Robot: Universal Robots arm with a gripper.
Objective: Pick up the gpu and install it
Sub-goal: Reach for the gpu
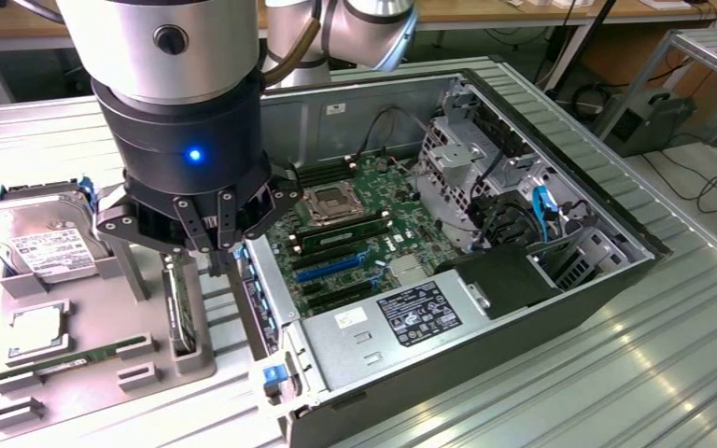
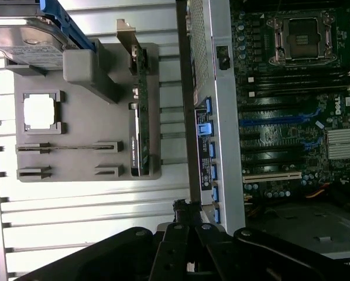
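The end effector (image 1: 217, 250) was closed, its fingers pressed together with nothing between them. In the exterior view it hung above the gap between the grey holder (image 1: 91, 303) and the open case (image 1: 508, 327), close to the case's near wall. The gpu (image 1: 182, 313) stood on edge in a slot of the holder, just beside the case and just below the end effector, not touched by it. In the wrist view the gpu (image 2: 138, 137) showed edge-on, with its bracket end towards the hard drive (image 2: 23, 38). The holder also carried a processor (image 2: 39, 111) and a RAM stick (image 2: 67, 147). Holder and case rested on the ribbed tabletop (image 1: 608, 373).
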